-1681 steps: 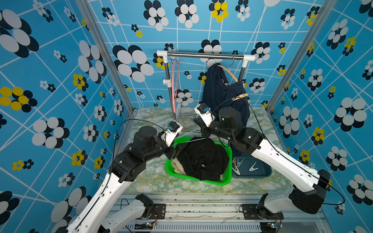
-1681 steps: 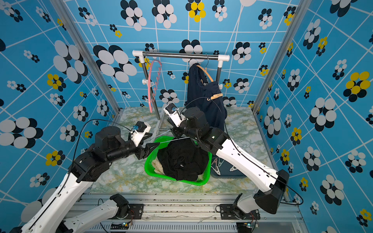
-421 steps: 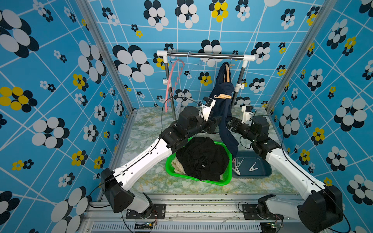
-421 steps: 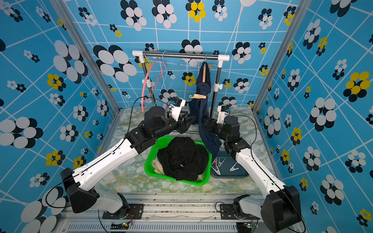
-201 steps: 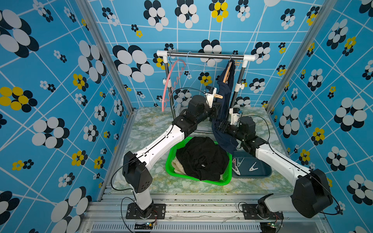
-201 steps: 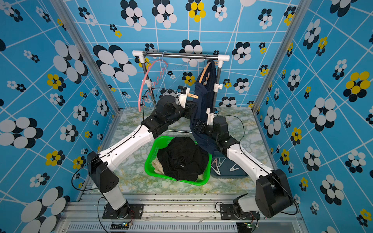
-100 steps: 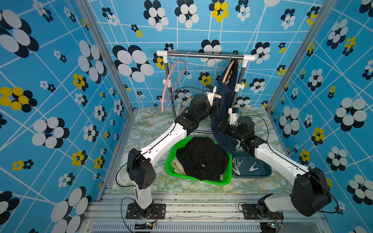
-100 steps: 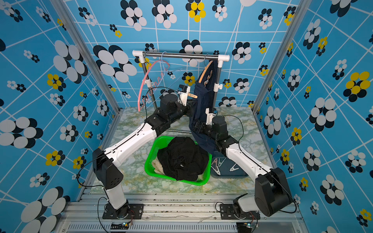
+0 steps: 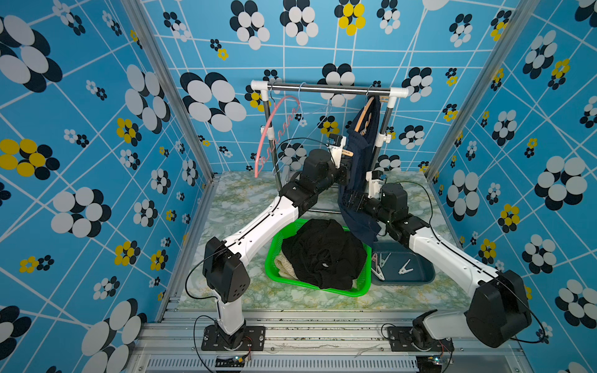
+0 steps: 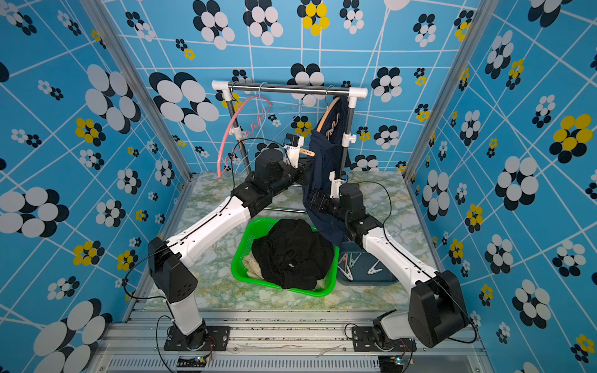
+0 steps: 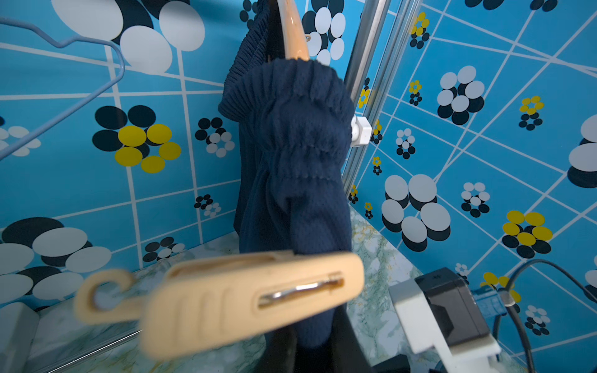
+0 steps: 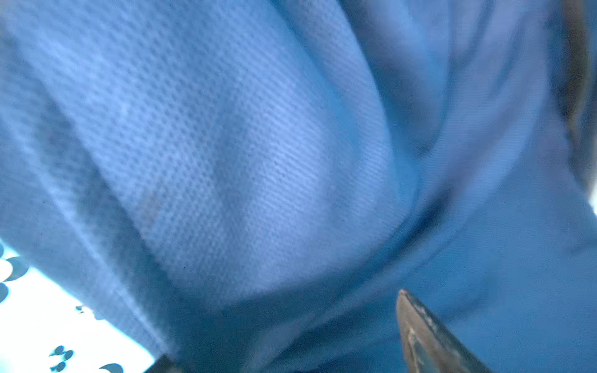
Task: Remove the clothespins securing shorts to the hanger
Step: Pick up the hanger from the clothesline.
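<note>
Navy shorts [image 9: 361,168] hang from a wooden hanger [image 9: 363,116] at the rack's right end. A tan clothespin [image 9: 347,153] is clipped on their waistband and sticks out sideways; in the left wrist view this clothespin [image 11: 226,300] lies blurred across the fingertips. My left gripper [image 9: 347,171] sits just under it, its fingers [image 11: 349,348] close together with navy fabric pinched between them. Lower down, my right gripper [image 9: 350,200] is pressed into the hanging fabric. Its fingers [image 12: 429,339] stand wide apart, and cloth fills that wrist view.
A green basket [image 9: 274,255] at the table's front holds black shorts [image 9: 323,252] over beige ones [image 9: 284,264]. A blue tray [image 9: 416,274] to its right holds loose white clothespins [image 9: 405,267]. A pink hanger [image 9: 274,129] and a thin wire hanger [image 9: 310,113] hang bare on the rail [image 9: 326,88].
My left gripper has closed under the clothespin over the last second. My right gripper's fingers have spread wider. Over that last second both arms have stayed almost in place, and the clothespin has not moved.
</note>
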Tool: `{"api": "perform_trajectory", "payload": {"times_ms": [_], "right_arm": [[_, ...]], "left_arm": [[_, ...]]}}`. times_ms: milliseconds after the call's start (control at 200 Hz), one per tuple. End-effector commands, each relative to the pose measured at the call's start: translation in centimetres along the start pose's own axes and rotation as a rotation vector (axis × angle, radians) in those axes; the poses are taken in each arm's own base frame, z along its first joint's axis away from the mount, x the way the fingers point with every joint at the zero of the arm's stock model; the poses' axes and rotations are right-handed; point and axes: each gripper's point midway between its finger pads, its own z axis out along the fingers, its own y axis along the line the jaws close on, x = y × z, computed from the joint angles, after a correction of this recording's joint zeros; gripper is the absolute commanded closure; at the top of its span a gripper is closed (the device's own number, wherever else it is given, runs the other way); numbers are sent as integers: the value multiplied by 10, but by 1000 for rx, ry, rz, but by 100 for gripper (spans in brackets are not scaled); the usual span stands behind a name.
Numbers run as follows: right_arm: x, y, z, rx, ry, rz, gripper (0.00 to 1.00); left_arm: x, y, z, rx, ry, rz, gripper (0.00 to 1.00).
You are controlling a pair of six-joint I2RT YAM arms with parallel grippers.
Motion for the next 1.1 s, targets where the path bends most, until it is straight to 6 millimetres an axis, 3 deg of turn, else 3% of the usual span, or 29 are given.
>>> {"api": "perform_trajectory", "payload": {"times_ms": [0, 260, 470, 710, 1095], "right_arm": [[-7, -2, -20, 79, -8, -64, 15], [-21, -17, -64, 225, -58, -123, 1], [-21, -20, -84, 254, -74, -130, 1], [-18, -25, -91, 274, -81, -128, 1], [-15, -31, -91, 296, -75, -120, 1]], "left_arm": [[-27, 14, -3, -35, -97, 16, 100], [-60, 24, -25, -81, -245, 131, 100], [-86, 43, -39, -63, -331, 115, 100], [-99, 51, -56, -83, -362, 166, 100], [-109, 44, -85, -42, -372, 193, 100]]}}
